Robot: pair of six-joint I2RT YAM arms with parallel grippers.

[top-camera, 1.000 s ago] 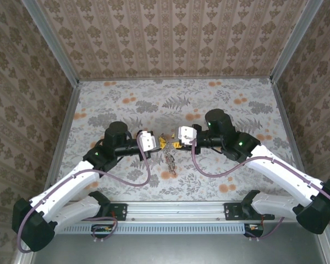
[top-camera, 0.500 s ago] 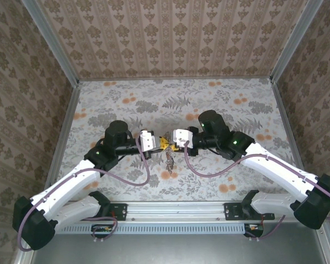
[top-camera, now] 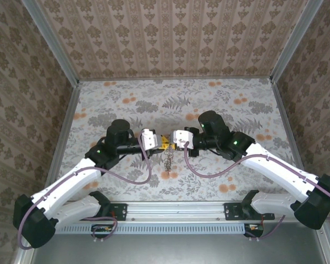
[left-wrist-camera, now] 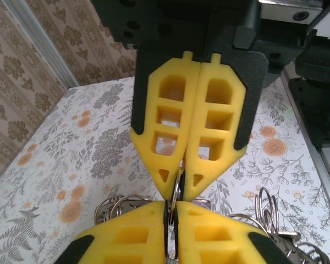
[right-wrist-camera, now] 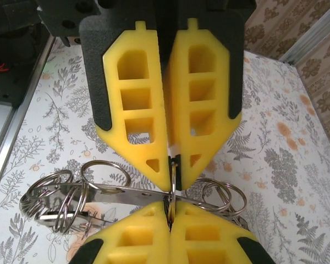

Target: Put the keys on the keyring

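My left gripper (top-camera: pixel 162 143) and right gripper (top-camera: pixel 170 144) meet tip to tip above the table's middle. The left has begun to open and the right is shut on the keyring (right-wrist-camera: pixel 172 175), a thin metal ring seen edge-on in the slit between each pair of yellow pads. In the left wrist view my own pads (left-wrist-camera: pixel 132 236) sit at the bottom, and the keyring (left-wrist-camera: pixel 176 190) runs up into the right gripper (left-wrist-camera: pixel 179 193) facing them. Under the tips hang the keys (top-camera: pixel 168 159): a flat metal blade (right-wrist-camera: pixel 126 192) with small wire rings (right-wrist-camera: pixel 49 199) bunched at both ends. No coloured key heads show.
The flowered table (top-camera: pixel 220 104) is walled by patterned panels at the back and both sides. A metal rail (top-camera: pixel 176 209) with the arm bases runs along the near edge. Both arms' purple cables (top-camera: pixel 146 176) loop low beside the hanging bunch.
My right gripper slid left until its tips met the left gripper's, then closed on the ring. The left gripper edged right. The hanging bunch now sits higher and closer under the tips.
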